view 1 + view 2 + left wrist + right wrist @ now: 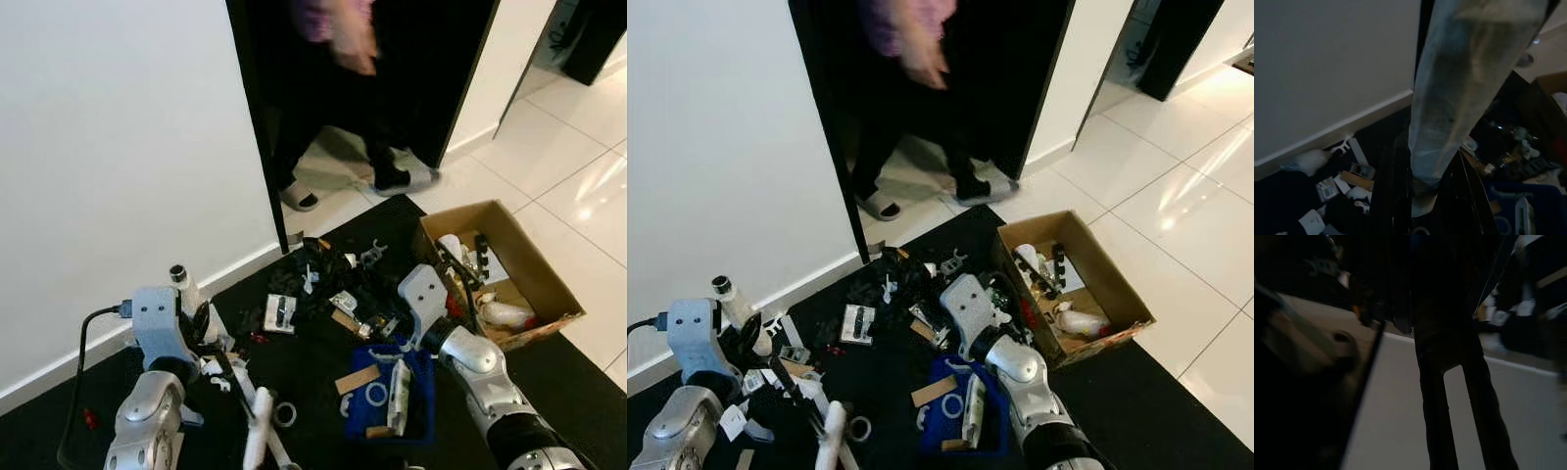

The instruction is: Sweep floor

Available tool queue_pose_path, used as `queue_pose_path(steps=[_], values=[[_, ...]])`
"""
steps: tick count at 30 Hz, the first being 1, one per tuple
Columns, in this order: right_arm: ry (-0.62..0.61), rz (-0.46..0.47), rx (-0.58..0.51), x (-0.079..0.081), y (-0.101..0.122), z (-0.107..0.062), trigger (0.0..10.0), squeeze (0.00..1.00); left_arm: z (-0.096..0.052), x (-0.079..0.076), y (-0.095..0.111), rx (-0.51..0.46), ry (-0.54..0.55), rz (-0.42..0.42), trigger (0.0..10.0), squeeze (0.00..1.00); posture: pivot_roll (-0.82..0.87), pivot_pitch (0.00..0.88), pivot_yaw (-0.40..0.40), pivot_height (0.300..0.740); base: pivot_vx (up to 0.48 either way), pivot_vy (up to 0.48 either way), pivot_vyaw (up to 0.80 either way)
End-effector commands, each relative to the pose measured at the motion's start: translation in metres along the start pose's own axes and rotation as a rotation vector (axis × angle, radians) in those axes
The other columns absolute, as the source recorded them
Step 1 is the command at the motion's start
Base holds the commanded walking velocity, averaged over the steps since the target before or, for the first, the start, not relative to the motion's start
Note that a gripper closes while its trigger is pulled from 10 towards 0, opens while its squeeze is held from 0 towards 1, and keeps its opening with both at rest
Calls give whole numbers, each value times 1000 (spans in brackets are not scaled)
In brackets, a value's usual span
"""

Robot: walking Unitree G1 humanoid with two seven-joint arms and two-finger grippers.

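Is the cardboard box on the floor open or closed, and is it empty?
Open, not empty. The cardboard box has its top open, and white and dark items lie inside; what they are cannot be told.

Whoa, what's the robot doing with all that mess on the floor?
It's cleaning up. Its left gripper is shut on a pale broom handle, and its right arm reaches over a blue dustpan already holding some scraps. Junk is scattered across the dark mat, beside a cardboard box of bits. A person walks through the doorway behind.

Left gripper (1422, 196) clamped — right gripper (1449, 382) fingers closed, both arms forward
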State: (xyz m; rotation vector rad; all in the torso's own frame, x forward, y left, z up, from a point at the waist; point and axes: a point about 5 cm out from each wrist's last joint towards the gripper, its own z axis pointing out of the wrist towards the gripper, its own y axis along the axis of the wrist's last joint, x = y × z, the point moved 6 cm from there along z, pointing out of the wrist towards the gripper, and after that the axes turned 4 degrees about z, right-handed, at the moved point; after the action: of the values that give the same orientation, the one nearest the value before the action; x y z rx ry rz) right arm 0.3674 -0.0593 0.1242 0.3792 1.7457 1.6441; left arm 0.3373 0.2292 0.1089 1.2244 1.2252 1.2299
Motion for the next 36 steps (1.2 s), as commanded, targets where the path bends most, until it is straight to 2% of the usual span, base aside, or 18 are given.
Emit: queue_pose_path(steps=[1,5,8,12,15,17,18,19,20,22,24,25,27,30,31,32,33,36], values=[[91,103,9,26,-10,-1,10000,0,-6,10,3,-14,25,26,10000,0,86,312,60,740,0,0,0],[122,110,8,31,-10,-2,10000,0,-6,12,3,-14,30,26,10000,0,88,308,60,740,0,0,0],[124,103,26,37,-15,2,10000,0,-6,9,-14,19,38,21,10000,0,83,305,60,740,0,0,0],[64,93,38,34,-19,8,10000,0,-8,2,-27,51,37,2,10000,0,83,305,59,740,0,0,0],[-26,58,48,26,-22,11,10000,0,-7,-12,-45,101,26,-70,10000,0,86,305,55,740,0,0,0],[-45,44,50,23,-22,11,10000,0,-7,-15,-48,112,19,-87,10000,0,85,305,54,740,0,0,0],[-56,28,46,22,-20,11,10000,0,-6,-20,-53,135,14,-147,10000,0,84,307,53,740,0,0,0],[-56,28,46,22,-20,11,10000,0,-6,-20,-53,135,14,-147,10000,0,84,307,53,740,0,0,0],[-62,17,44,21,-19,12,10000,0,-6,-24,-56,148,10,-190,10000,0,84,307,53,740,0,0,0],[-100,-45,28,18,-14,14,10000,0,1,-43,-61,173,-16,-308,10000,0,79,310,50,740,0,0,0],[-124,-73,15,15,-12,15,10000,0,5,-56,-63,180,-33,-347,10000,0,79,310,50,740,0,0,0],[-124,-73,15,15,-12,15,10000,0,5,-56,-63,180,-33,-347,10000,0,79,310,50,740,0,0,0],[-110,-83,10,23,-12,18,10000,0,14,-85,-57,180,-106,-427,10000,0,73,311,51,740,0,0,0],[-81,-96,3,36,-12,21,10000,0,20,-121,-47,180,-220,-462,10000,0,65,312,56,740,0,0,0],[-81,-96,3,36,-12,21,10000,0,20,-121,-47,180,-220,-462,10000,0,65,312,56,740,0,0,0],[-69,-111,3,42,-12,22,10000,0,19,-133,-43,178,-258,-475,10000,0,65,312,57,740,0,0,0],[-69,-111,3,42,-12,22,10000,0,19,-133,-43,178,-258,-475,10000,0,65,312,57,740,0,0,0],[-60,-110,1,51,-14,24,10000,0,17,-152,-34,173,-331,-509,10000,0,67,314,59,740,0,0,0]])
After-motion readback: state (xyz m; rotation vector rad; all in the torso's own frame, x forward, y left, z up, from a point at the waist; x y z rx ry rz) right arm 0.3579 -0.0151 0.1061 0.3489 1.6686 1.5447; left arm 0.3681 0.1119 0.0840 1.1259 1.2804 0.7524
